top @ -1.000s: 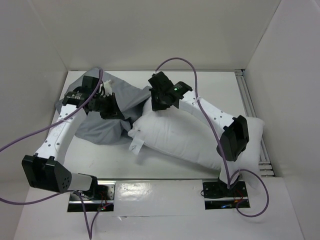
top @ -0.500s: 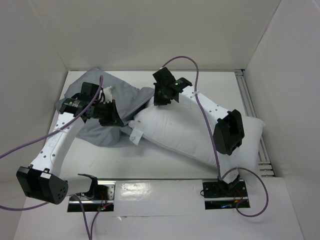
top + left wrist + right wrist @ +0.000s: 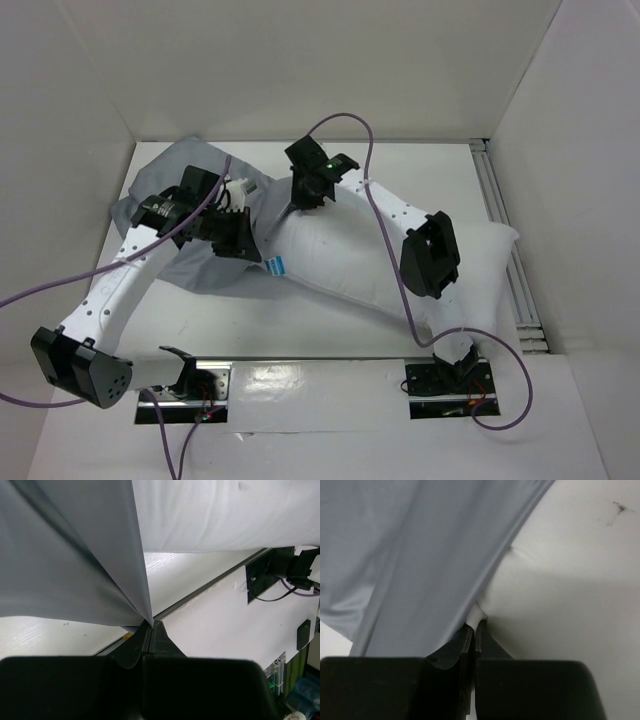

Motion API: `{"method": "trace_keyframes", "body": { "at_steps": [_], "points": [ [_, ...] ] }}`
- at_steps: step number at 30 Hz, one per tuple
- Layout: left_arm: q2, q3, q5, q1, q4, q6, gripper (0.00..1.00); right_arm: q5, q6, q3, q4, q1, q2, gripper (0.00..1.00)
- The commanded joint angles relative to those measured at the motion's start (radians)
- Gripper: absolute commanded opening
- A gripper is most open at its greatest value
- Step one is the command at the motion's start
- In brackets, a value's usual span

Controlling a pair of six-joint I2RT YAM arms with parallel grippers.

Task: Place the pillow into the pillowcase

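We record the pillow (image 3: 340, 262) as white, plump and slightly wrinkled, lying diagonally from near right to far left. The pillowcase (image 3: 200, 278), grey, thin and creased, lies bunched at the far left. Its open edge is lifted and drawn taut, and the grey cloth overlaps the pillow's left end.

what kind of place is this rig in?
Probably a lab test cell: plain white panel walls box in a white table, with the left arm and right arm bolted at its near edge.
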State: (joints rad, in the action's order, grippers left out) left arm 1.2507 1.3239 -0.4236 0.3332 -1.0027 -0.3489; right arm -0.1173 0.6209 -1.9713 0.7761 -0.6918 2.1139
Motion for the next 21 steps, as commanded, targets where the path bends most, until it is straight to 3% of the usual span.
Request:
{"method": "trace_keyframes", "body": {
  "at_steps": [1,9,15,18,20,21],
  "points": [
    [-0.004,-0.011,-0.047,0.026,-0.062,0.008,0.00,-0.036,0.017,-0.127,-0.023,0.005,0.087,0.00],
    [-0.004,-0.054,-0.026,0.070,-0.062,-0.001,0.00,0.083,0.060,-0.204,-0.061,0.060,0.112,0.00],
    [0.042,0.012,0.009,0.090,-0.071,-0.001,0.00,0.152,0.082,-0.094,-0.155,0.060,0.075,0.00],
    [0.090,0.092,0.009,0.090,-0.086,-0.001,0.68,0.192,0.082,-0.038,-0.182,0.051,0.075,0.00],
    [0.090,0.156,0.048,0.090,-0.077,-0.012,0.93,0.202,0.073,0.015,-0.195,0.041,0.045,0.06],
    [0.090,0.178,0.065,0.090,-0.068,-0.012,0.93,0.177,0.073,0.029,-0.195,0.032,0.008,0.14]
  ]
}}
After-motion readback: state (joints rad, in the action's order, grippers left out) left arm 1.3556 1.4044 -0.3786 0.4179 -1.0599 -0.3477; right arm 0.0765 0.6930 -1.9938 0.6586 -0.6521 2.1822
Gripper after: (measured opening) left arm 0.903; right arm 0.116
